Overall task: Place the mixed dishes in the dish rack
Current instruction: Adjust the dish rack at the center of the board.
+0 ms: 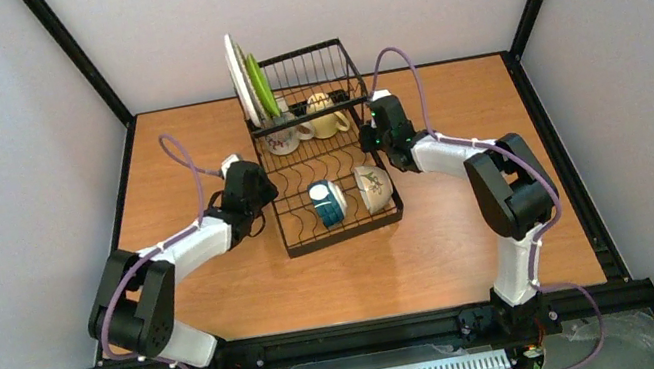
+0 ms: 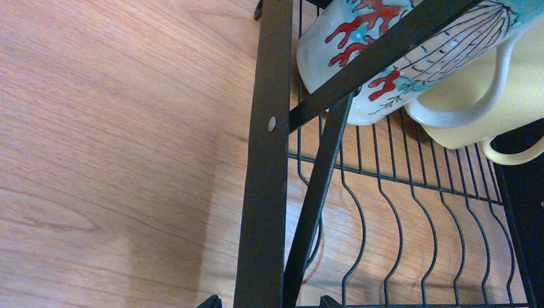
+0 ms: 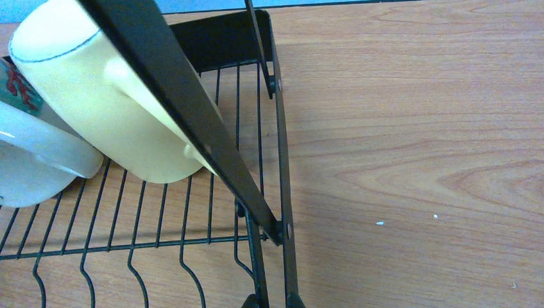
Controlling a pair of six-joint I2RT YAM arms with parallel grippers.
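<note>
Pinching the right side rail of the dish rack [image 3: 282,160], the right gripper [image 3: 271,300] shows its fingertips close together with the thin black bar between them. The left gripper [image 2: 267,301] has its jaws wide, straddling the left rail and a slanted brace and squeezing neither. Just past the jaws, a yellow mug [image 3: 115,109] and a coral-patterned mug [image 2: 359,58] rest on the tray wires. Nearer the robot sit a blue-banded bowl [image 1: 327,202] and a pale bowl [image 1: 373,186]. The plates [image 1: 241,78] stand upright in the tall basket at the far end. Every dish seems loaded, so the step looks like steadying or squaring the rack. Done well, the left jaws would close on the rail alone, clear of the brace, and both arms would move together and level so the plates do not tip. Bare table [image 1: 198,167] lies left, right and in front of the rack; the far edge is close behind it.
</note>
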